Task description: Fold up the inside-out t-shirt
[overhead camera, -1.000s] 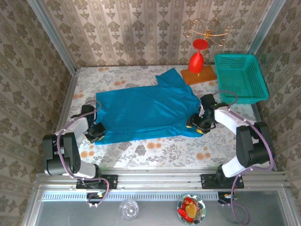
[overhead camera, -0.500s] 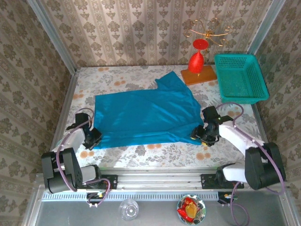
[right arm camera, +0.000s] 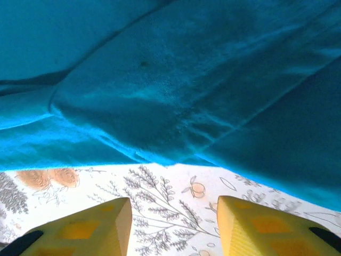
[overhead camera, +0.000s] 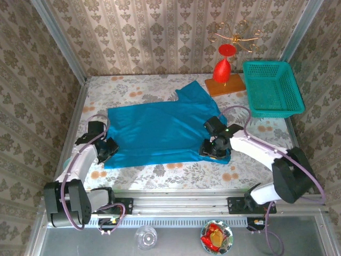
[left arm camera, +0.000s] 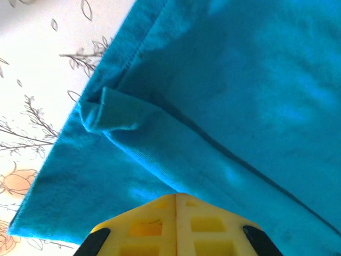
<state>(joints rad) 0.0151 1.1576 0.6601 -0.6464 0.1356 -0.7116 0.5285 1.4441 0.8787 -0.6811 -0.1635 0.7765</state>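
Now my left gripper (left arm camera: 176,198) is squeezed shut. Its yellow fingers (left arm camera: 152,224) are empty, just above the near left part of the inside-out t-shirt (left arm camera: 224,80). A little ridge of blue cloth runs right under the tips.

My right gripper (right arm camera: 173,202) is different. Its fingers (right arm camera: 85,226) stand apart, with nothing between them but the flowery table (right arm camera: 160,208). The edge of the shirt lies just ahead of them.

So what has changed? A second ago the shirt lay a bit farther back. Since then it has slid toward me. It lies spread across the middle of the table, with one sleeve (overhead camera: 192,90) pointing to the back. Half a second ago my right gripper was just off the shirt's right corner. Now it has swung in to the left and sits at the near right edge of the cloth.

I think the pulling-flat part is about done. Next, both my grippers need to grab their corners. Then both near corners can go up and over for the first fold. No fold is made yet.
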